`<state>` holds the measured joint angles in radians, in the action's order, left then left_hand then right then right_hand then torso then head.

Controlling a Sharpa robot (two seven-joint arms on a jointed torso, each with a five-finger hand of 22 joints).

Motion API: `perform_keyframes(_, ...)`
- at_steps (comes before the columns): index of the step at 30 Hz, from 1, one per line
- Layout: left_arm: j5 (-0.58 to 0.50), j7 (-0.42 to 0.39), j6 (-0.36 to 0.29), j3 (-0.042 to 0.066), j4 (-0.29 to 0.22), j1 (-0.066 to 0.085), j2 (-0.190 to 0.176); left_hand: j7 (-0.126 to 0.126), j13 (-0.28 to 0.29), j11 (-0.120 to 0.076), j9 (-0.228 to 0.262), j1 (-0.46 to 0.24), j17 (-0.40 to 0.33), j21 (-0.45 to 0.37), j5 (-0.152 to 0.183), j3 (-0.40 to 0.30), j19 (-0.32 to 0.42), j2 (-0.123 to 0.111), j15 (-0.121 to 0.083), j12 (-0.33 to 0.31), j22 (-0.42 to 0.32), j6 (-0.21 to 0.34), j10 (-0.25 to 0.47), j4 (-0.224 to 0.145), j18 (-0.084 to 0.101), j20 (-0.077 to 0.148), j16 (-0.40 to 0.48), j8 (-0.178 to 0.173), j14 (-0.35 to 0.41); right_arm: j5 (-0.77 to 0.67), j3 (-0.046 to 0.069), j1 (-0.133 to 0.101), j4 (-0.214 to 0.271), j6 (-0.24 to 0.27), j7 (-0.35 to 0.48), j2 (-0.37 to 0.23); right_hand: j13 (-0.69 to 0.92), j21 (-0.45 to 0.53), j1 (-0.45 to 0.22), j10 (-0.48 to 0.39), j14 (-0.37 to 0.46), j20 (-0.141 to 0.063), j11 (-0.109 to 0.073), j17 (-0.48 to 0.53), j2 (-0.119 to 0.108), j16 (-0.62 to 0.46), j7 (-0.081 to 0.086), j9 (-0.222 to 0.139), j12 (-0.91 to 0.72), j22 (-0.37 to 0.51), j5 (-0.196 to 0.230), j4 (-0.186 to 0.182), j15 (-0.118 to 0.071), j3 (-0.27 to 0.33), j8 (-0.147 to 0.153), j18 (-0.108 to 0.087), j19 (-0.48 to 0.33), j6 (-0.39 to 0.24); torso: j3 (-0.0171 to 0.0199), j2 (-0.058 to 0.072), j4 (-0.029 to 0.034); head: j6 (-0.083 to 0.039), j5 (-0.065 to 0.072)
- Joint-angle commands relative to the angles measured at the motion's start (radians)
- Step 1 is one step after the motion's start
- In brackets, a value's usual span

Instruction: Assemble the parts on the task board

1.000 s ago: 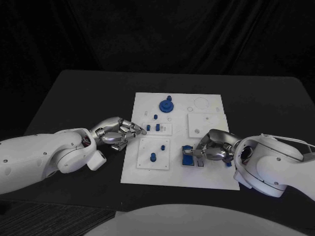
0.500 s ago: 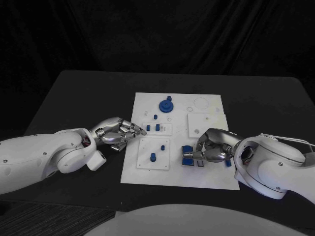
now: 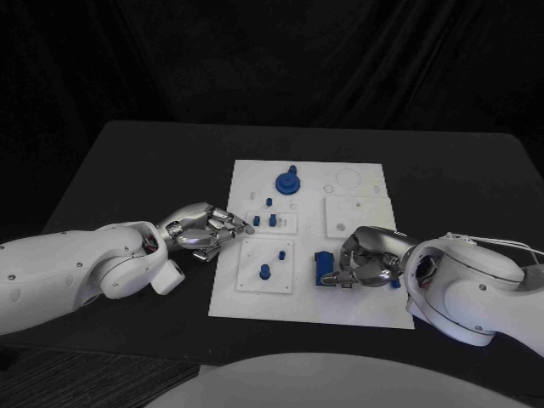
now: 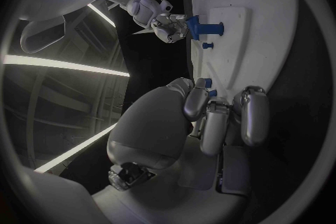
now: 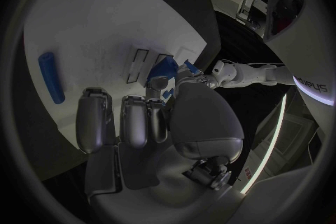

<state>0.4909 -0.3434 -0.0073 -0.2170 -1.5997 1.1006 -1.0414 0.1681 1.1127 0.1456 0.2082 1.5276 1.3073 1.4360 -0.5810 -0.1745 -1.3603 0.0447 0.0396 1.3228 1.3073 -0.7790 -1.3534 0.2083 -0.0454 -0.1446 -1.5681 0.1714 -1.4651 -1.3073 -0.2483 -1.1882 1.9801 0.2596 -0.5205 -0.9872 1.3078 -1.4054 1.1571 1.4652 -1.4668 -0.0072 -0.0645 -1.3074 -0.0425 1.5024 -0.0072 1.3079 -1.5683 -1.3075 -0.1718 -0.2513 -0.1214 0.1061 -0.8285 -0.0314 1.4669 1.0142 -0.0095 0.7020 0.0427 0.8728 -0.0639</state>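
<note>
Part (image 3: 326, 269) under right hand (image 3: 368, 263)

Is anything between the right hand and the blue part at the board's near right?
Nothing visible. In the head view the right hand is already at the blue part on the task board, one fingertip over its near end; whether it truly grips is unclear.

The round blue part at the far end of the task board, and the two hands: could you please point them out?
Round blue part (image 3: 288, 181), head view, its disc.
Left hand (image 3: 205, 230), head view, knuckles.
Right hand (image 3: 368, 259), head view, back of fingers.
</note>
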Motion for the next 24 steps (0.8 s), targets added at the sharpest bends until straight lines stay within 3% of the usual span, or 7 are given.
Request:
perform_keyframes(1, -0.007, -0.006, 0.015, 0.001, -0.001, -0.001, 0.003, 0.002, 0.456, -0.06, 0.001, -0.002, 0.263, -0.006, 0.001, -0.007, 0.003, -0.008, -0.004, 0.246, 0.16, -0.008, -0.214, 0.001, -0.008, -0.001, -0.003, 0.002, -0.106, -0.013, 0.0, 0.003, -0.002, -0.021, -0.001, -0.001, 0.263, -0.004, 0.027, 0.106, -0.071, -0.007, -0.009, -0.073, 0.005, 0.0, -0.001, 0.07, -0.003, -0.21, -0.037, 0.015, -0.007, -0.002, -0.012, -0.009, 0.04, -0.01, 0.0, 0.0, 0.0003, 0.0, 0.0)
perform_keyframes(7, -0.007, -0.004, 0.019, 0.001, 0.001, -0.001, 0.004, 0.003, 0.456, -0.059, 0.001, -0.006, 0.263, -0.007, 0.002, -0.007, 0.004, -0.012, -0.003, 0.246, 0.16, -0.008, -0.214, 0.001, -0.009, -0.002, -0.003, 0.001, -0.106, -0.013, 0.0, 0.005, -0.005, -0.005, 0.01, -0.005, 0.263, -0.007, 0.056, 0.106, -0.071, -0.008, -0.011, -0.075, 0.02, 0.001, -0.003, 0.071, -0.003, -0.211, -0.118, 0.027, -0.008, -0.014, -0.03, -0.008, 0.04, -0.007, 0.0001, -0.001, 0.0, 0.0, -0.001)
perform_keyframes(10, -0.007, -0.002, 0.021, 0.001, 0.002, -0.001, 0.005, 0.003, 0.456, -0.059, 0.001, -0.006, 0.263, -0.007, 0.002, -0.007, 0.004, -0.012, -0.003, 0.246, 0.16, -0.008, -0.214, 0.001, -0.009, -0.002, -0.003, 0.001, -0.106, -0.013, 0.0, 0.005, -0.006, 0.003, 0.017, -0.006, 0.263, -0.008, 0.082, 0.106, -0.071, -0.011, -0.015, -0.074, 0.024, 0.0, -0.008, 0.07, -0.003, -0.212, -0.292, 0.027, -0.011, -0.042, -0.034, -0.008, 0.041, -0.007, 0.0001, 0.0, -0.0005, 0.0, -0.001)
perform_keyframes(17, -0.007, 0.0, 0.023, 0.001, 0.004, -0.001, 0.006, 0.003, 0.456, -0.059, 0.001, -0.007, 0.263, -0.007, 0.002, -0.007, 0.004, -0.013, -0.002, 0.246, 0.16, -0.008, -0.213, 0.001, -0.009, -0.002, -0.003, 0.002, -0.106, -0.013, 0.0, 0.009, -0.006, 0.007, 0.028, -0.005, 0.263, -0.01, 0.098, 0.106, -0.071, -0.013, -0.018, -0.075, 0.01, 0.0, -0.01, 0.065, -0.003, -0.212, -0.385, 0.02, -0.013, -0.069, -0.017, -0.007, 0.041, -0.015, -0.0001, -0.001, -0.0005, 0.0, -0.002)
perform_keyframes(21, -0.007, 0.0, 0.023, 0.001, 0.004, -0.001, 0.006, 0.003, 0.456, -0.059, 0.001, -0.007, 0.263, -0.007, 0.002, -0.007, 0.004, -0.013, -0.002, 0.246, 0.16, -0.008, -0.213, 0.001, -0.009, -0.002, -0.003, 0.002, -0.106, -0.013, 0.0, 0.013, -0.005, 0.004, 0.027, -0.003, 0.263, -0.013, 0.095, 0.106, -0.072, -0.013, -0.017, -0.078, -0.001, 0.002, -0.009, 0.07, -0.003, -0.213, -0.234, 0.015, -0.013, -0.074, -0.031, -0.007, 0.042, 0.003, 0.0, -0.001, -0.0005, 0.0, -0.003)
perform_keyframes(22, -0.007, 0.0, 0.023, 0.001, 0.004, -0.001, 0.006, 0.003, 0.456, -0.059, 0.001, -0.007, 0.263, -0.007, 0.002, -0.007, 0.004, -0.013, -0.002, 0.246, 0.16, -0.008, -0.213, 0.001, -0.009, -0.002, -0.003, 0.002, -0.106, -0.013, 0.0, 0.015, -0.006, 0.002, 0.026, -0.003, 0.263, -0.016, 0.077, 0.106, -0.073, -0.013, -0.015, -0.083, -0.009, 0.004, -0.008, 0.075, -0.003, -0.214, -0.094, 0.004, -0.012, -0.063, -0.05, -0.006, 0.043, 0.018, 0.0001, -0.001, -0.0006, 0.0, -0.004)
perform_keyframes(24, -0.007, 0.0, 0.023, 0.001, 0.004, -0.001, 0.006, 0.003, 0.456, -0.059, 0.001, -0.007, 0.263, -0.007, 0.002, -0.007, 0.004, -0.013, -0.002, 0.246, 0.16, -0.008, -0.213, 0.001, -0.009, -0.002, -0.003, 0.002, -0.106, -0.013, 0.0, 0.018, -0.007, -0.006, 0.023, -0.002, 0.263, -0.019, 0.061, 0.106, -0.073, -0.011, -0.014, -0.086, -0.032, 0.005, -0.008, 0.076, -0.003, -0.215, 0.033, -0.016, -0.011, -0.065, -0.064, -0.005, 0.044, 0.024, 0.0004, -0.001, -0.0006, 0.0, -0.005)
